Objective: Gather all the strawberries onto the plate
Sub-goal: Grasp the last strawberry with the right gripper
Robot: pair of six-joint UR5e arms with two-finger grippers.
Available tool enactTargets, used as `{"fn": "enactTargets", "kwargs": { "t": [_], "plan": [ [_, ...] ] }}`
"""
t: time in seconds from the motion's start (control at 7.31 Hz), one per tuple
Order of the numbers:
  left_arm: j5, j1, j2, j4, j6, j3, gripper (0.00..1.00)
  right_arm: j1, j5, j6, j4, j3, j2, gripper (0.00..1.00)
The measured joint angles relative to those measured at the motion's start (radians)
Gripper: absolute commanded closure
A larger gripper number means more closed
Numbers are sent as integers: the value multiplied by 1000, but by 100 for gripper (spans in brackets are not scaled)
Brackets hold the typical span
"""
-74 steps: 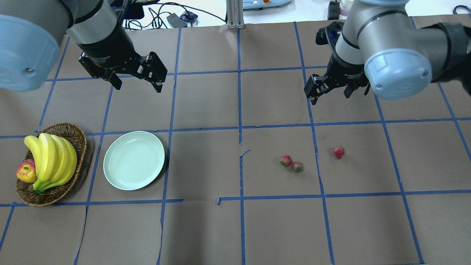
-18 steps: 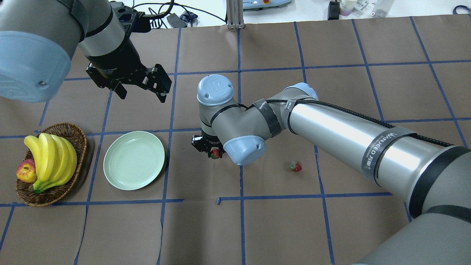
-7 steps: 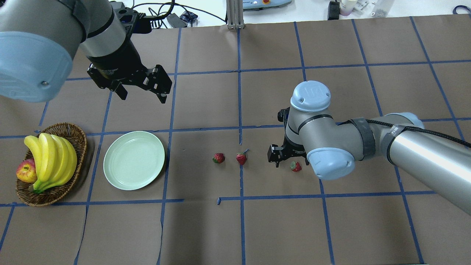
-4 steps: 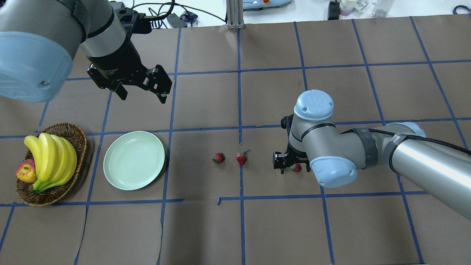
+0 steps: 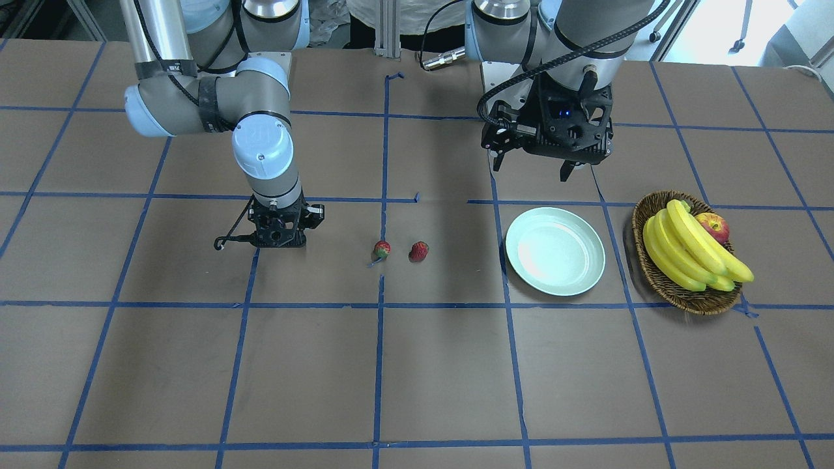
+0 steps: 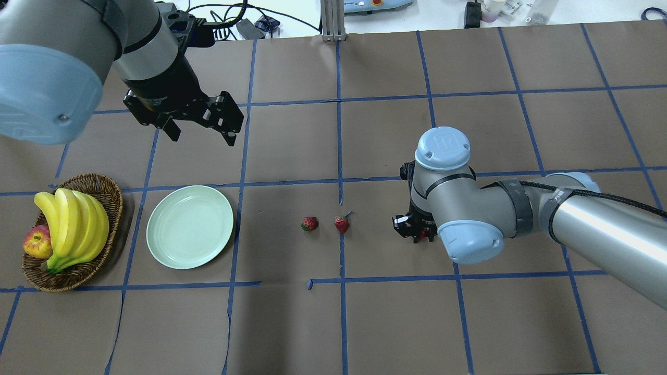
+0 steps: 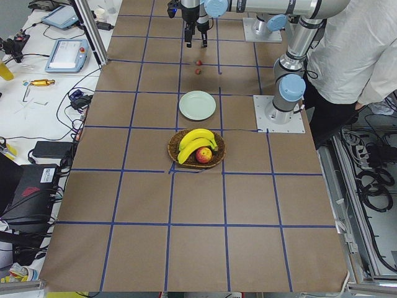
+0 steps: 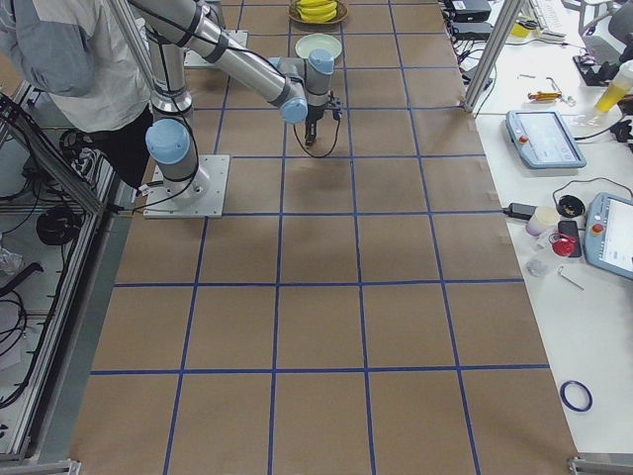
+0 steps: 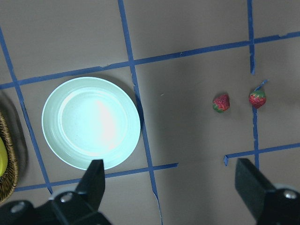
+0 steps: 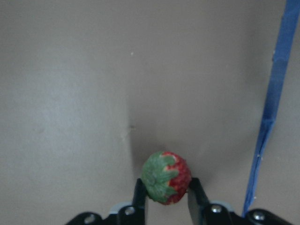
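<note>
Showing the right hand (image 10: 167, 197) lowered to the tabletop (image 6: 292, 323), its two fingers (image 10: 140, 199) drawn narrow and pressed against opposite sides of the first strawberry (image 10: 166, 177). In the right wrist view the green cap of this fruit faces the camera, with red flesh visible on one side. Whether the fruit rests on the brown surface or is raised just off it cannot be told. A blue tape line (image 10: 274, 108) runs close beside it.

The second strawberry (image 6: 342, 225) and the third strawberry (image 6: 309, 223) lie on the tabletop, near each other but not touching, between the right hand and the plate (image 6: 189, 227). The second strawberry sits against a blue tape line, and the third lies on the plate's side of that line. All three fruits are outside the plate, and the one in the right hand is the farthest from it.

The left hand (image 6: 200, 136) hangs above the tabletop near the plate, with its fingers spread wide and nothing between them. Its wrist camera looks down on the plate and the two loose strawberries.

A wicker basket (image 6: 112, 208) stands just beside the plate, on the side away from the strawberries. It holds a bunch of bananas (image 6: 73, 224) and an apple (image 6: 36, 242). In the left side view a person (image 7: 353, 49) in a white top stands behind the robot's base.
</note>
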Motion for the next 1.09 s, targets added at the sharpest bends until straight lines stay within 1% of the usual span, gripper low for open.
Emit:
{"fn": "enactTargets", "kwargs": {
  "t": [0.14,0.27,0.41,0.55,0.68,0.82,0.96,1.09],
  "plan": [
    [0,0,0,0,0,0,0,9,2,9,-6,-31,-1,93],
    [0,0,0,0,1,0,0,27,10,32,-3,-86,-1,93],
    [0,0,0,0,1,1,0,62,37,93,2,-146,3,93],
    [0,0,0,0,1,1,0,119,84,193,4,-200,21,90],
    [0,0,0,0,2,1,0,190,112,278,4,-247,58,87],
    [0,0,1,0,2,1,0,263,148,330,4,-299,109,89],
    [0,0,1,0,2,1,0,320,203,373,2,-354,163,89],
    [-1,0,1,0,2,1,0,354,241,411,1,-401,206,88]
  ]
}}
